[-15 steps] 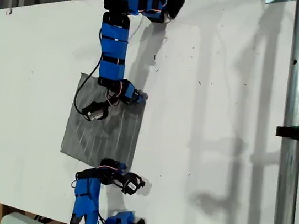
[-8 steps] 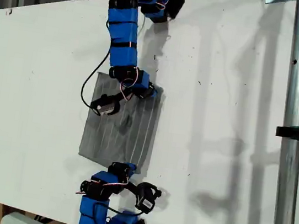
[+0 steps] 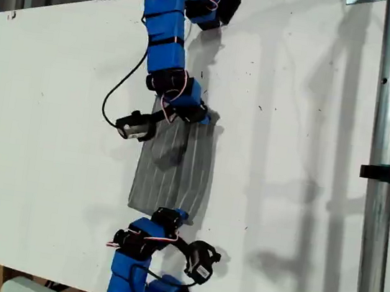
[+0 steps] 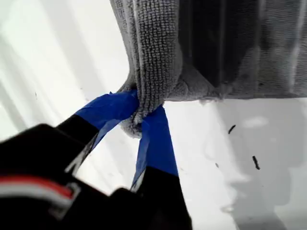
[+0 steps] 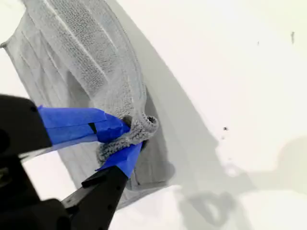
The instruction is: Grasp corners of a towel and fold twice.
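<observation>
White table [image 3: 296, 153], grey towel [image 3: 177, 169] folded, my first hand [image 4: 140, 116] and my second hand [image 5: 128, 139] each clamped on its corners.

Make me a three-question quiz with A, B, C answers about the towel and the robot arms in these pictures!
1. Where is the towel?
A. between the two arms
B. on the metal pole
C. on the floor

2. What colour is the towel?
A. red
B. grey
C. green

3. What is my first end effector doing?
A. hanging open
B. pinching towel cloth
C. holding a cup

Answers: 1 A, it is held up above the white table between both arms. 2 B, grey with pale stripes. 3 B, blue tips squeeze a bunched towel corner; my second end effector does too.
</observation>
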Tool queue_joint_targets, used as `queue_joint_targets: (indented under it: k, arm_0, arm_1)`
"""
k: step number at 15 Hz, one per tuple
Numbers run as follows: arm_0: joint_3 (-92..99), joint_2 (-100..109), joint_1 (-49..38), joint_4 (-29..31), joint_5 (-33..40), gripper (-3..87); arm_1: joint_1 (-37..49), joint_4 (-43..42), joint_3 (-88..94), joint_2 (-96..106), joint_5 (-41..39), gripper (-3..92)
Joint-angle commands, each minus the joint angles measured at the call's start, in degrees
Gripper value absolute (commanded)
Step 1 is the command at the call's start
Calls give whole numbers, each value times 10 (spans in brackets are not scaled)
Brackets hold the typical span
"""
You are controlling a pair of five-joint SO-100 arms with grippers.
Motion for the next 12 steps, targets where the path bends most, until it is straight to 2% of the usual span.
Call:
queue_joint_targets:
  k: [1,3,6,7,9,12]
  arm_0:
    - [-52,-18,-131,-11,120,-17]
    - [-114,-89,-239,-5,229,-17]
    - [-307,-219,-350,55,345,-17]
    - [-355,-231,-357,79,355,-17]
    - [-335,-222,-354,81,343,-17]
    - [-212,-228,-338,10,316,-17]
  arm_1:
    - [130,0,12,54,-76,-3]
    - [248,-29,38,47,-159,-3]
    - [383,-50,11,47,-255,-3]
    - [393,-23,-17,57,-265,-3]
    - [352,-10,-9,84,-260,-3]
    - [285,-46,73,54,-209,-3]
